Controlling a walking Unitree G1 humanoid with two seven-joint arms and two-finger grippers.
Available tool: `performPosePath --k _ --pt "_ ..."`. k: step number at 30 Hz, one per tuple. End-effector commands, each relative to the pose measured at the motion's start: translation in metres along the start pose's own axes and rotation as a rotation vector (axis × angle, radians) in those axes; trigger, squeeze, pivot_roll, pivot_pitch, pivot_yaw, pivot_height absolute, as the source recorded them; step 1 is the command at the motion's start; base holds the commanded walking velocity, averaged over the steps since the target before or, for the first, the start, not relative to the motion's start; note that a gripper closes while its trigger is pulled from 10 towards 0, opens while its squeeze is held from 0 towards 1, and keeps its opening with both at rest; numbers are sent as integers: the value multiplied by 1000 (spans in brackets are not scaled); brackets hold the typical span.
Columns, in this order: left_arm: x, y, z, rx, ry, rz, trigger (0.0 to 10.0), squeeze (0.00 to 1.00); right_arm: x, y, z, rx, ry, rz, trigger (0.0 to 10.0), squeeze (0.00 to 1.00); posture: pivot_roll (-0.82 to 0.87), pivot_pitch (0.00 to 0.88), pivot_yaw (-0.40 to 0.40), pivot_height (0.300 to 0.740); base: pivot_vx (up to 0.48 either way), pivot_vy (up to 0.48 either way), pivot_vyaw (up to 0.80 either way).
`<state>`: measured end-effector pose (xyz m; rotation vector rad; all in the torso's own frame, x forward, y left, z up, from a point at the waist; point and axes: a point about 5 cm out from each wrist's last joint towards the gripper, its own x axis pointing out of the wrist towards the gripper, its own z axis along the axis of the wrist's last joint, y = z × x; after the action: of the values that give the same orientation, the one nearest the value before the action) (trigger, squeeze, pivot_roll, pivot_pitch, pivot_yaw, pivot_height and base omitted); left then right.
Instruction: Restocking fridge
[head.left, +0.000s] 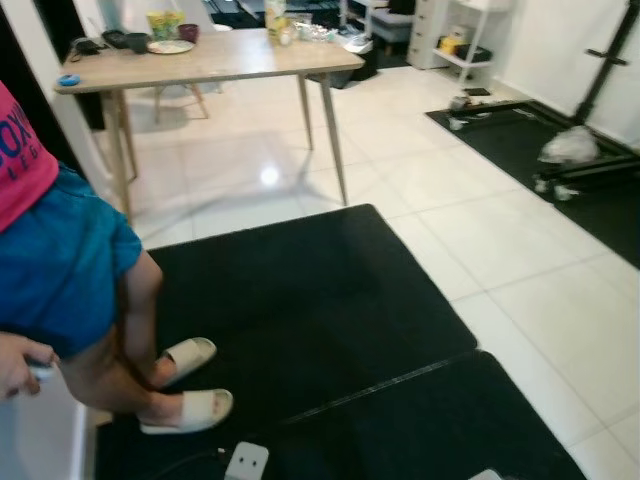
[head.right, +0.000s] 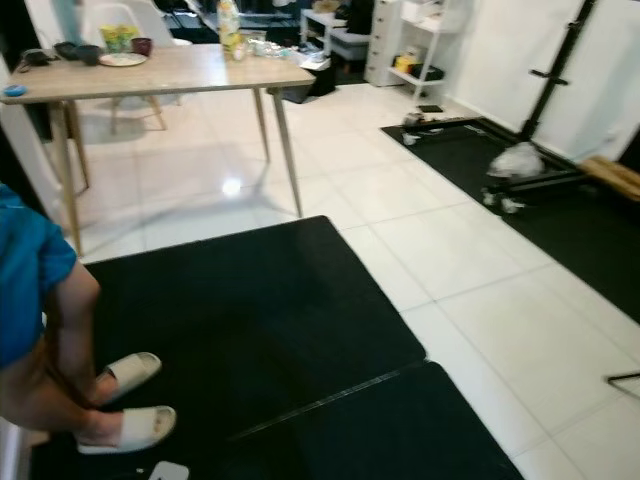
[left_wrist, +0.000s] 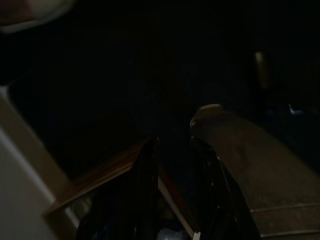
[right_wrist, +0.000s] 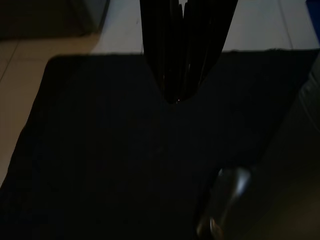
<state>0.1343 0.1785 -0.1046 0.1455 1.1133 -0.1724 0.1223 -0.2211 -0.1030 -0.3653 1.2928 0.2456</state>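
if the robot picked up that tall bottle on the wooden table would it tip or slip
The bottle is tall and narrow, so it probably tips easily if nudged. It looks like smooth plastic, possibly slippery. It stands close to other items near the table edge, so a knock could topple them.

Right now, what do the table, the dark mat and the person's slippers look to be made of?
Table: light wood or wood-look top, matte with visible grain, on slim tapered legs. Dark mat: black, dull, probably rubber or foam, laid in sections with a seam showing. Slippers: cream, smooth, moulded, likely foam or rubber.
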Motion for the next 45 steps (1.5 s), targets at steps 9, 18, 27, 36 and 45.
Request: performPosePath --k 9,18,27,36,45 --pt "-2 -3 -16 2 58 -11 10000 0 0 -1 1 6 -6 -2 10000 0 2 0 -34 740 286 0 -84" --pt "-2 -3 -16 8 58 -11 10000 0 0 -1 1 -3 3 2 10000 0 4 0 -34 740 284 0 -795" --pt "-2 -3 -16 26 62 -12 10000 0 0 0 1 -12 -5 -3 10000 0 12 0 -31 740 290 0 -444" --pt "-2 -4 -16 30 62 -14 10000 0 0 -1 2 -6 -16 3 10000 0 15 0 -31 740 385 0 0" --pt "-2 -4 -16 26 61 -15 10000 0 0 -1 2 -3 -16 4 10000 0 15 0 -34 740 389 0 0"
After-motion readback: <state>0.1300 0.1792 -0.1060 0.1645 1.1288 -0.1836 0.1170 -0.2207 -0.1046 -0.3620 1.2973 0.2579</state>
